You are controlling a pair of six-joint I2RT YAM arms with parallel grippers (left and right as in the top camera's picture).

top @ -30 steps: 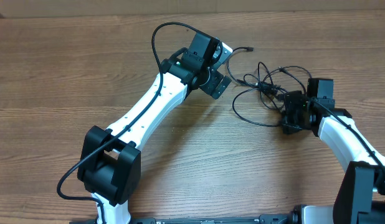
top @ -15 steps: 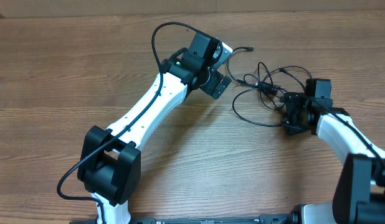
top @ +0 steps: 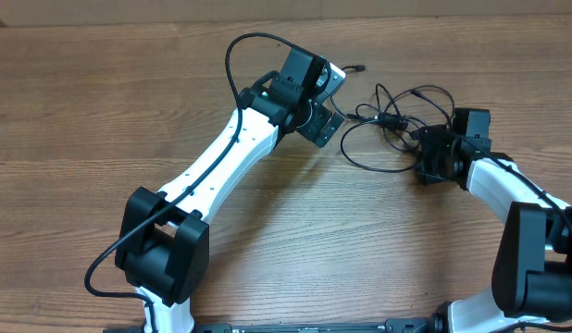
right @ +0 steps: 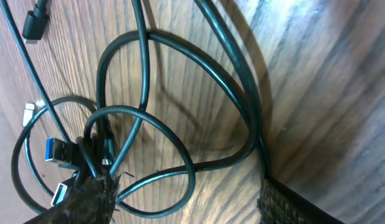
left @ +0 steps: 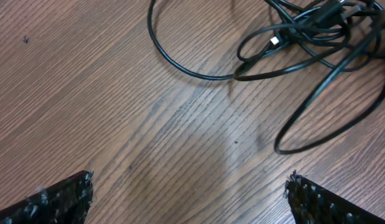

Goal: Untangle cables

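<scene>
The cables (top: 390, 120) lie in a loose black tangle on the wooden table, between my two grippers. One plug end (top: 358, 67) points off to the upper left. My left gripper (top: 330, 104) sits just left of the tangle and is open wide. In the left wrist view the cables (left: 292, 31) lie ahead of the gripper (left: 189, 199), with only bare wood between its fingers. My right gripper (top: 421, 155) is at the right edge of the tangle. In the right wrist view its jaws (right: 189, 202) stand apart over a cable loop (right: 189, 169) that lies between them, not pinched.
Blue-tipped USB plugs (right: 55, 149) sit in the knot by my right gripper's left finger (right: 86, 202). The left arm's own thick wire (top: 232, 55) arcs above its forearm. Wooden table (top: 101, 120) stretches out to the left and front.
My right gripper has moved forward and narrowed a little. The tangle has shifted left toward the left gripper. The left arm has stayed put.
</scene>
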